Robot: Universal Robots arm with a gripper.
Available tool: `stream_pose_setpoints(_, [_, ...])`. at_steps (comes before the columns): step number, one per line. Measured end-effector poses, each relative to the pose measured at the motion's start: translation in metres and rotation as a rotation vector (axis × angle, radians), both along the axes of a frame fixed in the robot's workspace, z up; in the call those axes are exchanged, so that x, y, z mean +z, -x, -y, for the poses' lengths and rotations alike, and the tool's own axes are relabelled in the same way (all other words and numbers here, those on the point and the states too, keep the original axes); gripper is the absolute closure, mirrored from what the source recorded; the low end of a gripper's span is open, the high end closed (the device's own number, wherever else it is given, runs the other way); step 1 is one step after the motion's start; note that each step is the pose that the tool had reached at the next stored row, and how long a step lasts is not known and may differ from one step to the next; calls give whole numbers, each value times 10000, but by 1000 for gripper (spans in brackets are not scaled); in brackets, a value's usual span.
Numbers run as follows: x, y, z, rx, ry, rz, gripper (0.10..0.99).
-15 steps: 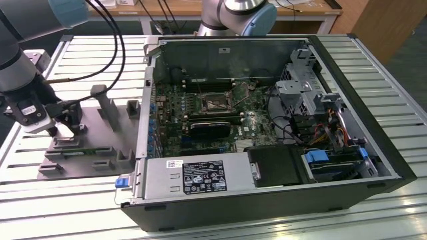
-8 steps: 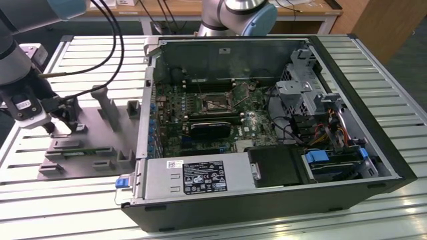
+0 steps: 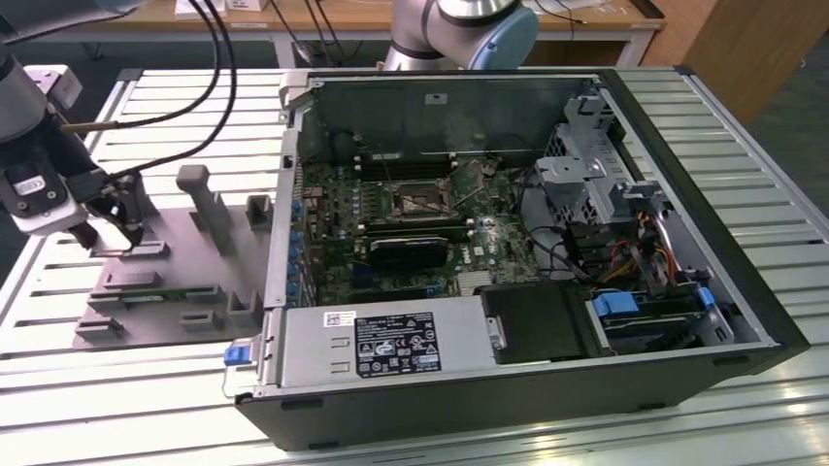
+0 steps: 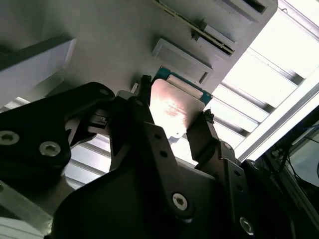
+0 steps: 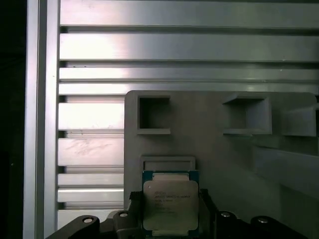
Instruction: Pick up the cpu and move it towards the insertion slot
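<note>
In both wrist views the cpu [image 4: 174, 107] [image 5: 170, 201] shows as a flat square chip with a silvery top and a teal rim. It sits between the two dark fingers [image 4: 142, 124] of my gripper [image 4: 174, 99] [image 5: 169, 204], which press on its opposite edges. In the exterior view my gripper [image 3: 115, 233] hangs over the far end of a grey fixture plate [image 3: 169, 291] at that view's left. The insertion slot [image 3: 414, 199], a square socket with a metal frame, lies on the green board inside the open computer case, well off to the exterior view's right of my gripper.
The black computer case [image 3: 674, 146] lies open on a slatted metal table [image 3: 78, 388]. Grey upright blocks [image 3: 194, 189] stand on the fixture plate between my gripper and the case wall. Cables [image 3: 208, 58] hang above the plate. A silver power supply [image 3: 376, 345] fills the case's near corner.
</note>
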State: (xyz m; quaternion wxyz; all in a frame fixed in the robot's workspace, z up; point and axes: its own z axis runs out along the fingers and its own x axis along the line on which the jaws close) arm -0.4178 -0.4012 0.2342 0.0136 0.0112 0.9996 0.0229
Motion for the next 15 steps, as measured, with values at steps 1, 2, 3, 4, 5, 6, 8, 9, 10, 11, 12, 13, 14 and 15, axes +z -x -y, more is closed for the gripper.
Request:
stream_pose_setpoints(1, [28, 0, -2, 0, -1, 6, 549])
stream_pose_setpoints(2, [57, 0, -3, 0, 0, 11, 549])
stream_pose_setpoints(3, [87, 0, -5, 0, 0, 16, 549])
stream_pose_setpoints(4, [117, 0, -6, 0, 0, 23, 549])
stream_pose_setpoints(5, [147, 0, -7, 0, -1, 30, 549])
stream_pose_setpoints(6, [177, 0, -8, 1, -1, 37, 549])
stream_pose_setpoints(8, [239, 0, -11, 0, -1, 52, 549])
stream_pose_setpoints(9, [273, 0, -12, 0, -1, 63, 549])
stream_pose_setpoints(10, [308, 0, -14, 0, 0, 73, 549])
stream_pose_setpoints(11, [339, 0, -15, 0, 0, 83, 549])
stream_pose_setpoints(12, [371, 0, -15, 1, -1, 94, 549])
stream_pose_setpoints(13, [404, 0, -16, 0, 0, 104, 549])
stream_pose_setpoints(14, [439, 0, -16, 0, 0, 114, 549])
stream_pose_setpoints(15, [472, 0, -17, 0, -1, 123, 549])
